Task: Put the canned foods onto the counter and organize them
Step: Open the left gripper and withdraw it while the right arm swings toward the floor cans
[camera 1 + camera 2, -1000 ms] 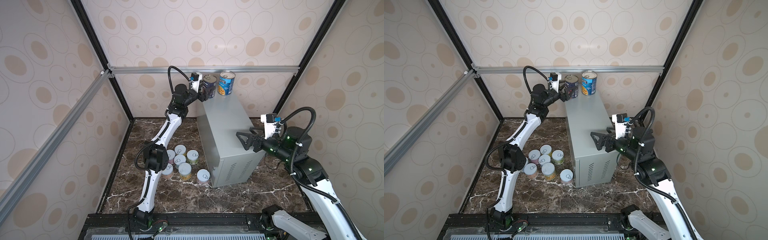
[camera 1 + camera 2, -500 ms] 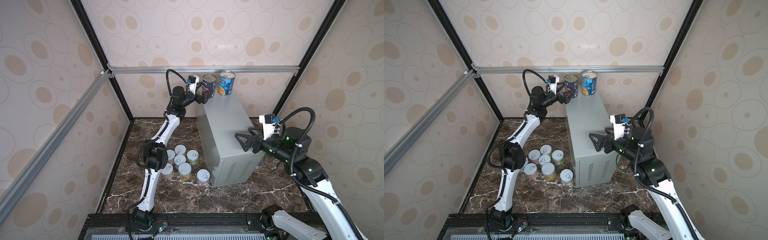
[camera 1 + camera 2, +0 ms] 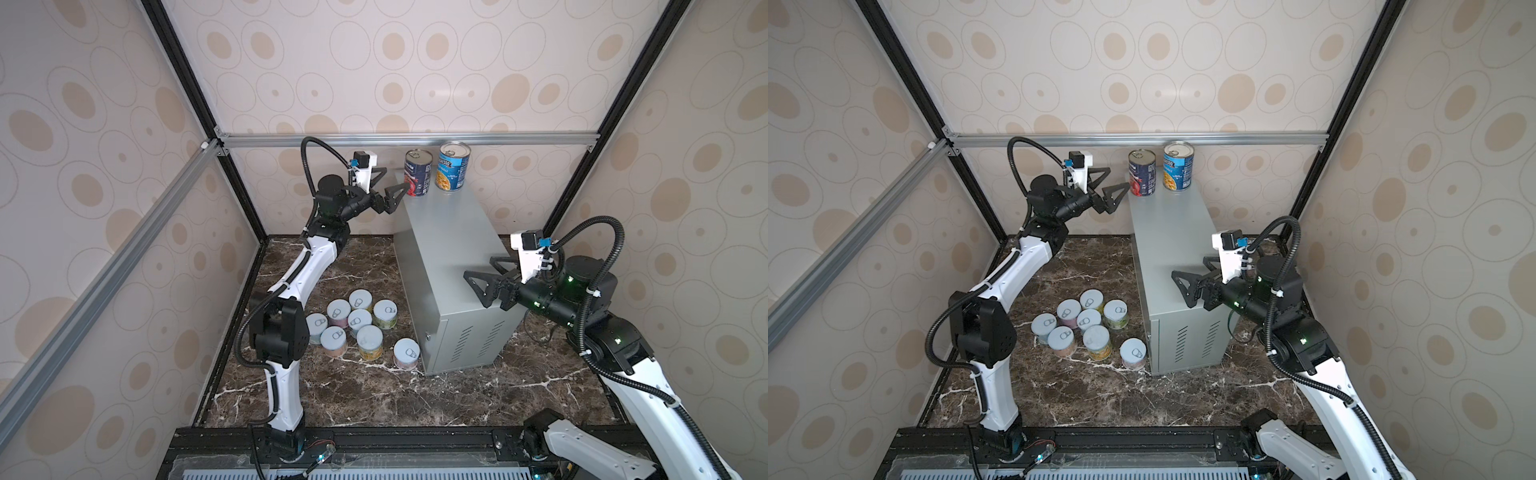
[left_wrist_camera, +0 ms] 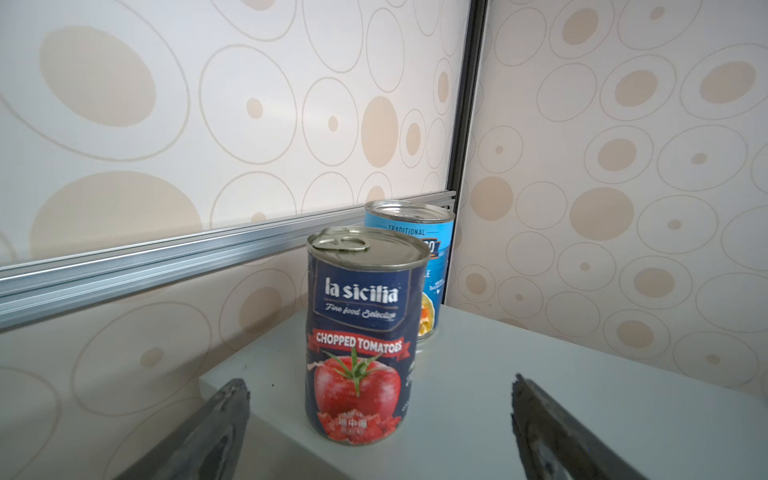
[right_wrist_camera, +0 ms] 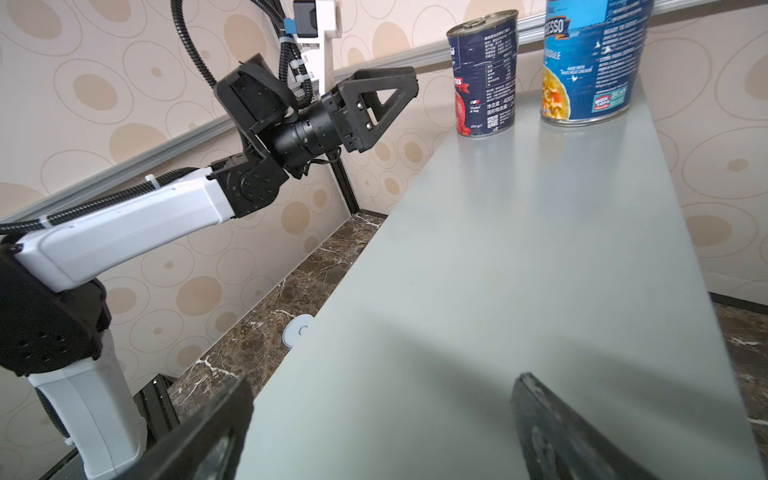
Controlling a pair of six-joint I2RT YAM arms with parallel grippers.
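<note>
At the far end of the bench (image 3: 449,241), the navy can (image 3: 417,178) and blue can (image 3: 453,172) stand side by side, apparently starting a row, so the left tool (image 3: 394,178) gapes empty beside them, the right tool (image 3: 478,267) hovers open and empty, and eight short cans (image 3: 359,320) sit on the floor (image 3: 374,399).

We see a navy can (image 4: 358,332) bearing a red tomato and white lettering; a blue can (image 3: 452,174) with yellow; 8 short cans (image 3: 360,319) with white lids and pastel labels; a plain grey counter (image 3: 444,245); brown white-veined marble (image 3: 374,399); cream walls (image 3: 415,62) with tan ovals.
</note>
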